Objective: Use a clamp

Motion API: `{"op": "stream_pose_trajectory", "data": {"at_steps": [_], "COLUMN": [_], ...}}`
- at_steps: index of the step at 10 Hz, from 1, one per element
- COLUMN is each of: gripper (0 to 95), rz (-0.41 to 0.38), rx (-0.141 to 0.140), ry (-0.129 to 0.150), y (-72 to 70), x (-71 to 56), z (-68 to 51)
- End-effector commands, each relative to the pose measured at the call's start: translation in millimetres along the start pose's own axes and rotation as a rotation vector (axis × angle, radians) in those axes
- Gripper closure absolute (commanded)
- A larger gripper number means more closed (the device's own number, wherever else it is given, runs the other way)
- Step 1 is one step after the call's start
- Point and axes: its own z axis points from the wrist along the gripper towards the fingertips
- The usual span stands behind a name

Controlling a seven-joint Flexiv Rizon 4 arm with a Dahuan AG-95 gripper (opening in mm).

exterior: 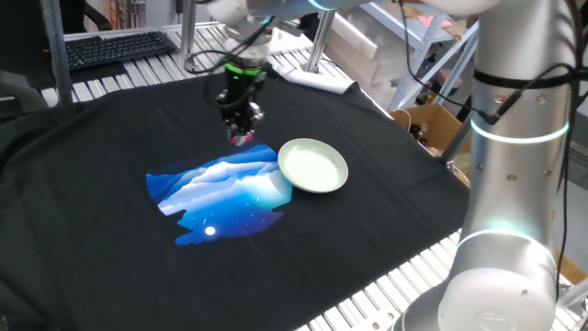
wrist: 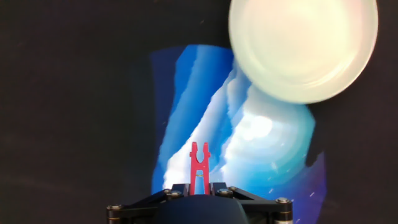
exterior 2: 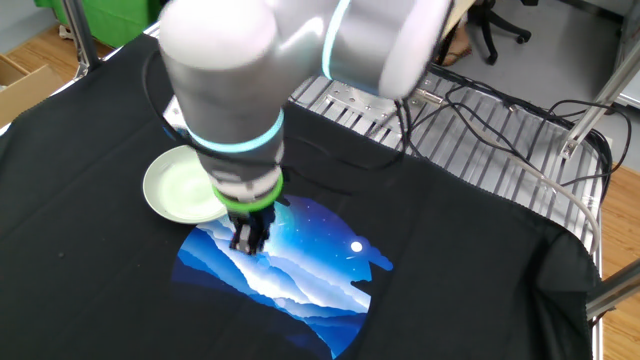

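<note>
My gripper [wrist: 199, 184] is shut on the clamp [wrist: 199, 163], a small red clip that sticks out forward between the fingers, its jaws pointing away. The clamp also shows as a red spot under the gripper in one fixed view [exterior: 242, 138]. I hold it a little above the black cloth, over the edge of the blue printed picture [exterior: 225, 195]. The pale green plate [exterior: 313, 165] lies just right of the gripper there, and at the upper right of the hand view [wrist: 303, 43]. In the other fixed view the gripper [exterior 2: 248, 238] hangs beside the plate [exterior 2: 180, 186].
A black cloth [exterior: 110, 147] with the blue mountain print [exterior 2: 285, 265] covers the table. A keyboard [exterior: 115, 48] lies at the back left. A cardboard box [exterior: 427, 124] and cables stand off the right edge. My arm's base [exterior: 514, 184] rises at the front right.
</note>
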Motion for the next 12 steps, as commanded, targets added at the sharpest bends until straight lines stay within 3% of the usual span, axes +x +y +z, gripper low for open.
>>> {"op": "stream_pose_trajectory", "data": {"at_steps": [1,3,4,7,10,12], "gripper": [95.0,95.0,95.0,95.0,95.0,95.0], "rz": [0.003,-0.003,-0.025,-0.108,-0.188,-0.252], "rx": [-0.01,-0.013,-0.02,-0.03,-0.039,-0.042], "ry": [0.017,0.036,0.056,0.085,0.107,0.118], "y": [-17.1,-36.5,-52.5,-83.4,-103.3,-112.2], "x": [-8.9,-14.5,-19.1,-26.6,-32.0,-29.3], "z": [-2.9,-5.9,-6.3,-4.3,2.9,7.9]}}
